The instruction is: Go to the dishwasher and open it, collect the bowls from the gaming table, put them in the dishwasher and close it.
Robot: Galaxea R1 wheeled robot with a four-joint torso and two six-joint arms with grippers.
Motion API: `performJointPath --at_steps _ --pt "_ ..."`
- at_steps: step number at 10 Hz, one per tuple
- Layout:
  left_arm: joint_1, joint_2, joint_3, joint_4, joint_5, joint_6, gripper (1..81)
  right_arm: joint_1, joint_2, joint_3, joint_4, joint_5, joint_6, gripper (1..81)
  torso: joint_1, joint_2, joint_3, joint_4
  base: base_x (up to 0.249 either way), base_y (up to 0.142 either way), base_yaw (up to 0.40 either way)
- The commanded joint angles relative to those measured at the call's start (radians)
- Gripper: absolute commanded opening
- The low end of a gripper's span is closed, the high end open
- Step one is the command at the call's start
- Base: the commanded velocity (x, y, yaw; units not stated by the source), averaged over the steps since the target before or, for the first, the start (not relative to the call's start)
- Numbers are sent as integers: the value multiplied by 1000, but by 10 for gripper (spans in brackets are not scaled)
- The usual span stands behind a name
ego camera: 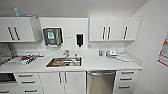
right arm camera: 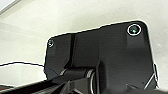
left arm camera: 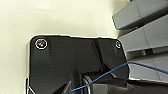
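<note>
Stainless steel fronts the dishwasher [ego camera: 101,82], shut beneath the white countertop [ego camera: 100,63] at the near edge of the head view, its horizontal bar handle across the top; a bank of white drawers [ego camera: 127,80] stands just to its right, and white double cabinet doors [ego camera: 62,82] just to its left. Above those doors a steel sink [ego camera: 64,62] is sunk into the counter, something orange-brown lying in its basin, a tap [ego camera: 66,52] behind it; farther left a dish rack [ego camera: 23,59] holds crockery with a spot of red among it; to the right of the sink, white items [ego camera: 113,54] cluster near the back wall. On the wall hang a paper-towel dispenser [ego camera: 52,36] bearing a green-and-white label too blurred to read and a dark soap dispenser [ego camera: 79,39]; white upper cabinets [ego camera: 113,28] flank them; a red-and-white poster [ego camera: 163,53], its writing illegible, hangs on the right-hand wall. No brand name can be read anywhere. Both wrist views show dark robot plating against pale surfaces; whether either gripper is open or closed cannot be told, so nothing can be placed relative to them.
</note>
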Motion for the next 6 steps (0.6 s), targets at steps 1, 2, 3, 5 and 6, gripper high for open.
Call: performJointPath --at_steps 1,2,3,5,6 --pt "-55 -18 14 7 45 10 811 57 -13 4 -14 -55 -4 811 0 0 0 0 99 0 0" --pt "-55 -18 14 7 45 10 811 57 -11 2 -14 -55 -4 811 0 0 0 0 99 0 0" --pt "-55 -18 14 5 45 10 811 57 -8 -2 -14 -55 -4 811 0 0 0 0 99 0 0" --pt "-55 -19 14 5 45 10 811 57 -5 -5 -14 -55 -4 811 0 0 0 0 99 0 0" --pt "-55 -19 14 5 45 10 811 57 -4 -4 -14 -55 -4 811 1 0 0 0 99 0 0"
